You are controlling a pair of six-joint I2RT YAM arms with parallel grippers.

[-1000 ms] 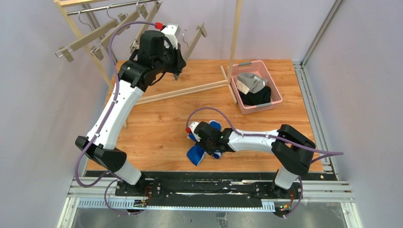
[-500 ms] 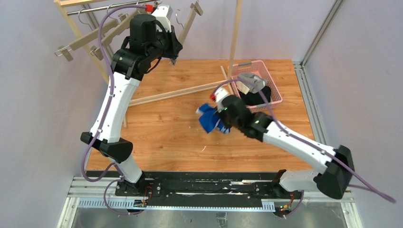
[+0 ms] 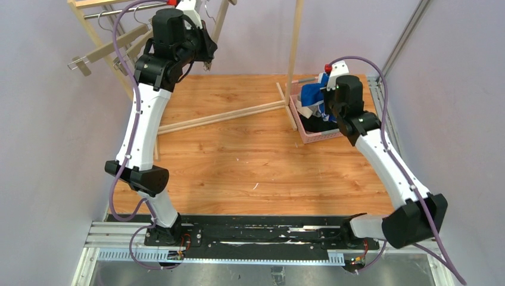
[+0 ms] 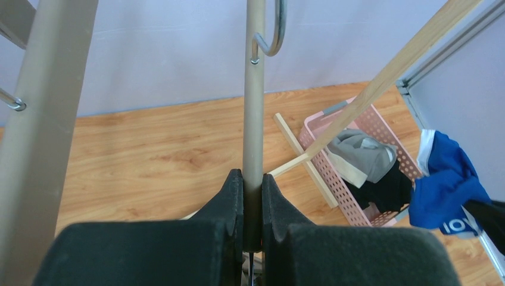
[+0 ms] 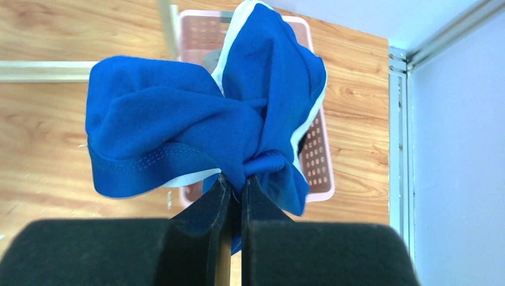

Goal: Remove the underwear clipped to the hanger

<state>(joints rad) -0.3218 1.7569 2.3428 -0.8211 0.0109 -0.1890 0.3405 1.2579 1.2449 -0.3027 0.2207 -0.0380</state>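
The right gripper (image 5: 235, 182), clamped on the bright blue boxer-brief shorts (image 5: 178, 131), has swung over the pink plastic basket (image 3: 325, 137), so a drop looks imminent, while the left gripper (image 4: 252, 179) hoists its pinched pale wooden hanger (image 4: 254, 113) railward.

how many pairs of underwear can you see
3: blue pair in the right gripper above the pink basket; grey pair and black pair inside it. More may lie beneath.

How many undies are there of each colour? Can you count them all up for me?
Blue underwear: 1, held in the right gripper
Grey underwear: 1, in the pink basket
Black underwear: 1, in the same basket
Total: 3
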